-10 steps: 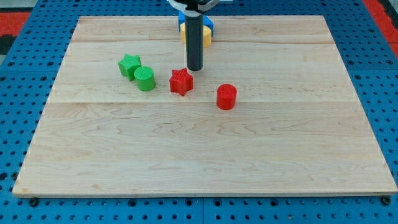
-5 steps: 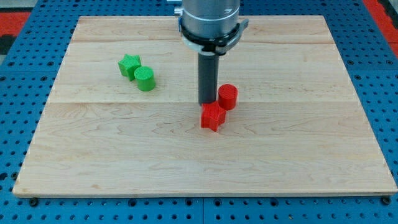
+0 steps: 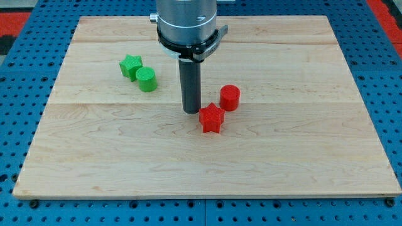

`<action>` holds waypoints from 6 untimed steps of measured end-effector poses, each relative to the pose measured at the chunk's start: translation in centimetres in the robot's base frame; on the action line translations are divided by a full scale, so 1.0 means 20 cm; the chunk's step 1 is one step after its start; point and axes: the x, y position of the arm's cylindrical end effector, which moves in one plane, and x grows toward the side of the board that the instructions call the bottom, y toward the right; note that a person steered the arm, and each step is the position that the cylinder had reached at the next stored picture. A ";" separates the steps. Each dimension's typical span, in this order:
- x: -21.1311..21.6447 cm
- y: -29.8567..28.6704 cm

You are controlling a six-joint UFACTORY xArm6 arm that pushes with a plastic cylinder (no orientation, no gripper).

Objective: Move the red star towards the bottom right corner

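The red star [image 3: 211,118] lies near the middle of the wooden board [image 3: 207,157]. My tip [image 3: 191,111] stands just to the star's upper left, close to it or touching it. A red cylinder [image 3: 230,98] stands just above and right of the star, a small gap between them.
A green star [image 3: 130,65] and a green cylinder [image 3: 146,79] sit side by side at the upper left. The arm's wide grey body [image 3: 187,22] hides the board's top middle. Blue pegboard [image 3: 19,94] surrounds the board.
The red star was pushed down and right, from left of the red cylinder to just below it. My tip then shifted left, from above the star to its upper left.
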 end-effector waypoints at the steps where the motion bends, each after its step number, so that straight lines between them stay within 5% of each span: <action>1: 0.06 -0.01; 2: 0.23 0.16; 6: 0.16 0.17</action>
